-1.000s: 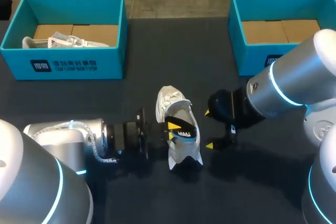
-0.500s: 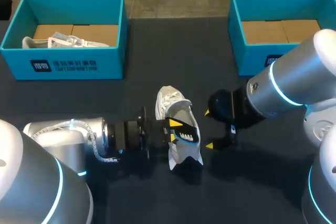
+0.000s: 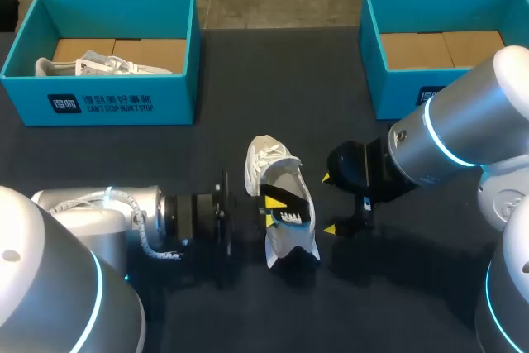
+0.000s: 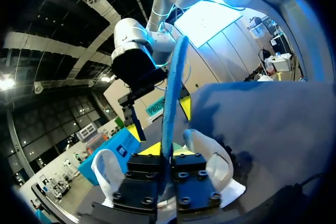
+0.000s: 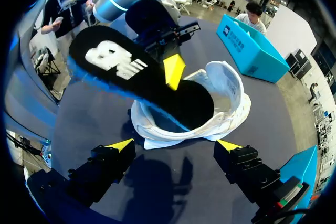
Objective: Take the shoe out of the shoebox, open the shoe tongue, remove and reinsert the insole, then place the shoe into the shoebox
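The white mesh shoe [image 3: 277,163] lies on the black table [image 3: 248,88] between the two sets of jaws. The black foam insole [image 5: 136,80] stands edge-on, clamped in the left gripper [image 3: 279,208], one end in the shoe's opening. The right gripper [image 3: 329,203] has its jaws spread just beside the shoe, not touching it. A teal cardboard shoebox [image 3: 107,105] sits well off to the side of the left jaws, a second white shoe [image 3: 99,65] inside it; another teal cardboard box [image 3: 397,88] sits well off beside the right jaws.

Left pincer [image 3: 274,207], held level, pinches the insole [image 5: 121,69]; right pincer [image 3: 329,203] faces it with fingers spread wide.
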Controlling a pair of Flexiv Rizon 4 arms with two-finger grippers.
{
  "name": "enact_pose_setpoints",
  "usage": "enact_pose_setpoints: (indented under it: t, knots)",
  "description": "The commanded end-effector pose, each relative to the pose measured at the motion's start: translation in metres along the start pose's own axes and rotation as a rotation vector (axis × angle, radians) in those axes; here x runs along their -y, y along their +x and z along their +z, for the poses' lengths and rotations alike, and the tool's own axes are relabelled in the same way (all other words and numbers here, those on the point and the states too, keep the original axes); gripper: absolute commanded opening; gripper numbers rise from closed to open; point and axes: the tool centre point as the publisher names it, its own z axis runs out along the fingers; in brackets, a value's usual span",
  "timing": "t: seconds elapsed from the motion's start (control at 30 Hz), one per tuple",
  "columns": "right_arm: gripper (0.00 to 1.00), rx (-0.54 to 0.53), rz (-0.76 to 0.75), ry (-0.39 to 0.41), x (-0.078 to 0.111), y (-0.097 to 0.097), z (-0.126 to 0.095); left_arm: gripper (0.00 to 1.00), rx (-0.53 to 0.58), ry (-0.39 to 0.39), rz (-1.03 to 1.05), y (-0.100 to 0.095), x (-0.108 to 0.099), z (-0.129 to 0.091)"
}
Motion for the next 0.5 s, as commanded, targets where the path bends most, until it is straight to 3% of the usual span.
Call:
enact_pose_setpoints:
  t: [0.03, 0.5]
  knots:
    - [1.0, 0.002, 0.0, -0.001, 0.0, 0.001, 0.001, 0.0, -0.032, -0.016, 0.026, -0.002, -0.012, 0.005]
    - [1.0, 0.002, 0.0, -0.001, 0.0, 0.001, 0.001, 0.0, -0.057, -0.058, 0.091, -0.014, -0.034, 0.012]
